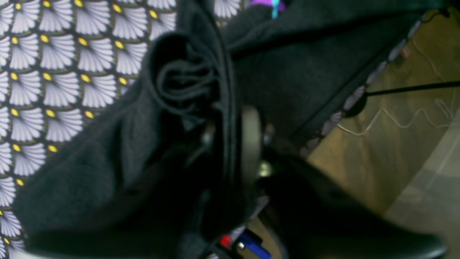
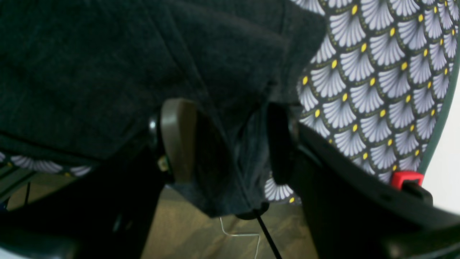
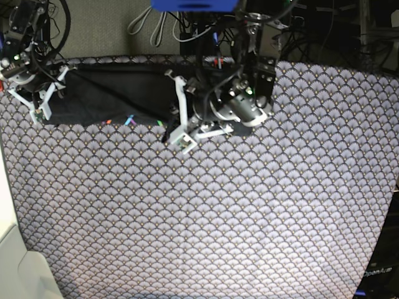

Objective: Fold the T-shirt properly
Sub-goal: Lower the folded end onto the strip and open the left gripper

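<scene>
The table [image 3: 206, 218] under its fan-patterned cloth is bare across the whole near half and most of the middle, so there is plenty of open room toward the near edge. The shirt [image 3: 118, 99] lies as a long dark band along the far edge, running from the far left corner toward the middle, with a bit of coloured print showing on its near hem. My right gripper [image 2: 224, 144] is at the far left corner, its jaws apart over the shirt with nothing held between them; the table edge and floor show just below. My left gripper [image 1: 230, 144] sits at the band's other end, near the middle of the far edge, with bunched hem running between its fingers; I cannot tell whether they clamp it or stand loose around it.
</scene>
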Robot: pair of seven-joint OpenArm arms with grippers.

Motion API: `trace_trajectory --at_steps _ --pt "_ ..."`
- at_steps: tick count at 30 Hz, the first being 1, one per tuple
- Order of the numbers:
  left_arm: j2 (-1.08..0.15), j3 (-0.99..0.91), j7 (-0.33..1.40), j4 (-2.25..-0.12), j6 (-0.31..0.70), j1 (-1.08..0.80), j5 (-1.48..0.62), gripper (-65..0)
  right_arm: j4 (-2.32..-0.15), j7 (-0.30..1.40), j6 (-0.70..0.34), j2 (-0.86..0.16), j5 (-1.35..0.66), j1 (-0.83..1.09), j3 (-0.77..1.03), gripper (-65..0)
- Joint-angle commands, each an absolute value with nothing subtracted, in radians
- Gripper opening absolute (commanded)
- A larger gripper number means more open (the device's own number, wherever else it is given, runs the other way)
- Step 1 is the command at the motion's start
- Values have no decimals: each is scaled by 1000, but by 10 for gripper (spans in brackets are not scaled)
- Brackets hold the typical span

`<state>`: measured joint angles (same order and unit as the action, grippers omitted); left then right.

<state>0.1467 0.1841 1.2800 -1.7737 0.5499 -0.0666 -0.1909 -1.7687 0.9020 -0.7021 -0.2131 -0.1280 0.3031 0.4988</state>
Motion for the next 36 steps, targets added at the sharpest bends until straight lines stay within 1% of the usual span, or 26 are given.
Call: trace_trajectory --at_steps 1,2,3,9,13,15,17,20,21,23,27,29,32,36 --pt "157 185 1264 -1799 552 -53 -213 -435 -1784 889 -698 -226 -133 302 506 -325" --pt "157 185 1264 -1799 556 -54 -214 -409 -1784 889 -698 -226 -133 302 507 -325" --pt "157 185 1264 -1799 558 -54 -216 -403 -1784 889 -698 -226 -133 302 507 -325" --pt "157 170 1264 -1801 559 -54 -311 -403 -1784 889 -698 -226 -133 302 509 -325" --pt "157 65 1264 -1801 556 -50 -341 -407 -1784 889 -698 -226 -133 300 510 -325" --pt "157 -24 1264 -1802 556 -47 -340 -442 -1785 891 -698 -226 -133 295 512 -325" --pt "147 -101 1264 -1796 552 -24 -338 -509 -1788 891 -698 -226 -133 294 522 -325" --pt "68 -186 1265 -1758 552 -22 -338 -635 -1790 891 -698 -232 -133 292 559 -325" --pt "42 -208 1274 -1744 552 -24 -344 -650 -1797 891 -698 -239 -133 292 570 -324" --pt "10 -231 1296 -1727 552 -24 -343 -638 -1814 891 -698 -239 -134 292 591 -322" --pt "-10 -239 1307 -1681 550 -24 -337 -646 -1844 895 -698 -232 -137 272 648 -319" --pt "-8 -239 1305 -1658 550 -24 -323 -646 -1837 934 -698 -232 -139 252 664 -319" --pt "2 -232 1303 -1630 550 -24 -262 -646 -1836 1033 -698 -232 -139 209 671 -288" --pt "27 -231 1302 -1627 550 -24 -214 -646 -1836 1069 -698 -231 -139 199 668 -279"
